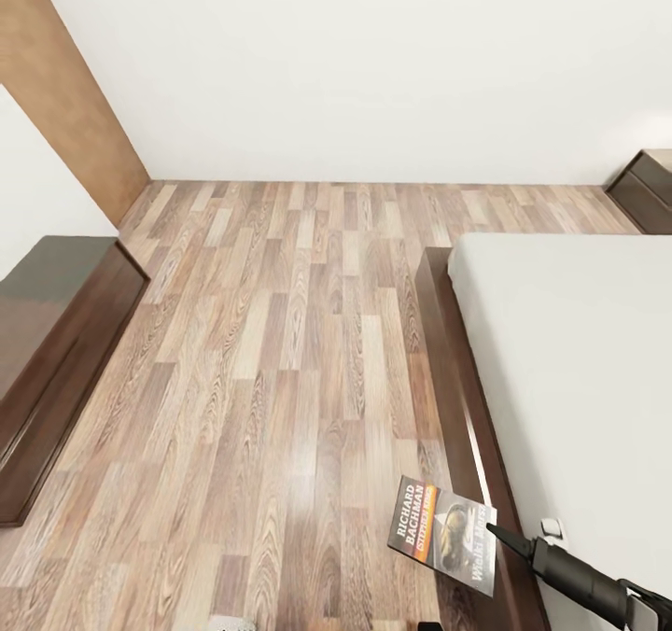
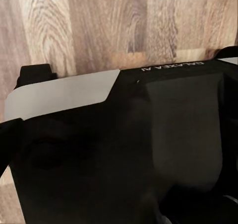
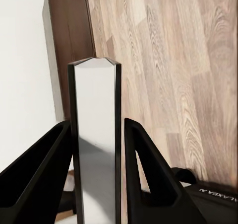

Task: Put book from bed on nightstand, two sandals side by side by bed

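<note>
The book (image 1: 443,535), dark-covered with an orange band and white lettering, hangs over the floor beside the bed's dark frame (image 1: 457,379). My right gripper (image 1: 495,530) is shut on its edge, reaching in from the lower right. In the right wrist view the book (image 3: 96,110) stands edge-on, pinched between the two black fingers (image 3: 144,154). The pale mattress (image 1: 579,360) fills the right side. A dark nightstand (image 1: 646,188) stands against the far wall at the bed's head. The sandals are out of view. The left wrist view shows my own black body (image 2: 148,144) above the floor.
A long low dark dresser (image 1: 56,332) runs along the left wall. A light-brown wooden panel (image 1: 65,80) leans at the upper left corner. Wood-plank floor (image 1: 280,332) stretches between dresser and bed up to the white far wall.
</note>
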